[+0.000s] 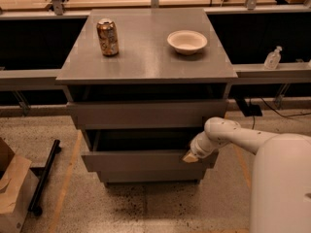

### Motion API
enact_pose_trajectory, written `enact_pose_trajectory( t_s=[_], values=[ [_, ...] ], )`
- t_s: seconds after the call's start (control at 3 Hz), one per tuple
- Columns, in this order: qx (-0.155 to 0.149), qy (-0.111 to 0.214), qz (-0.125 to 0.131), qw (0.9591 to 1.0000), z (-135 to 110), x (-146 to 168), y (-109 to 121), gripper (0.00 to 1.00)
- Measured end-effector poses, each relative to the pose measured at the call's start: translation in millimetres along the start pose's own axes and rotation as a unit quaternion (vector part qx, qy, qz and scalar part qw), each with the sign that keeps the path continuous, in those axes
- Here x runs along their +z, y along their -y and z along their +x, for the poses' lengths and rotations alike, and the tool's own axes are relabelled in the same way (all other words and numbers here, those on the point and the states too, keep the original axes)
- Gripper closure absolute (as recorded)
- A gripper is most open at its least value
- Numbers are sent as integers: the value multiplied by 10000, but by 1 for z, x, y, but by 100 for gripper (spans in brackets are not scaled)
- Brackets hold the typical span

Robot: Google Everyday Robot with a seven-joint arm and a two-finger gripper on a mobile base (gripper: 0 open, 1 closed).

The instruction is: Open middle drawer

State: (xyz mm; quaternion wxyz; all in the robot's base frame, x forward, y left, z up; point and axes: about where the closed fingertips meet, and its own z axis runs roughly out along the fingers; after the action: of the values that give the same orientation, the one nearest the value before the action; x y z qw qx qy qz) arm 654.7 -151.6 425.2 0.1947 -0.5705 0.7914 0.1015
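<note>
The grey cabinet has three handleless drawers stacked under its top. The middle drawer has a long flat grey front that stands out a little beyond the top drawer's front, with a dark gap above it. My gripper is at the right end of the middle drawer's front, at its top edge, at the end of the white arm that reaches in from the right. The bottom drawer sits just below and further back.
On the cabinet top stand a drink can at the left and a white bowl at the right. A cardboard box and a black bar lie on the floor at the left. A small bottle stands on the right ledge.
</note>
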Motion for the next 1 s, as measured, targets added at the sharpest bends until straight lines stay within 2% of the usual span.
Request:
enact_pose_trajectory(
  t_s=[0.33, 0.67, 1.0],
  values=[
    [1, -1, -1, 10000, 0, 0, 0, 13],
    [405, -235, -490, 9977, 22, -2, -45, 0],
    [774, -400, -873, 9924, 37, -8, -81, 0]
  ],
)
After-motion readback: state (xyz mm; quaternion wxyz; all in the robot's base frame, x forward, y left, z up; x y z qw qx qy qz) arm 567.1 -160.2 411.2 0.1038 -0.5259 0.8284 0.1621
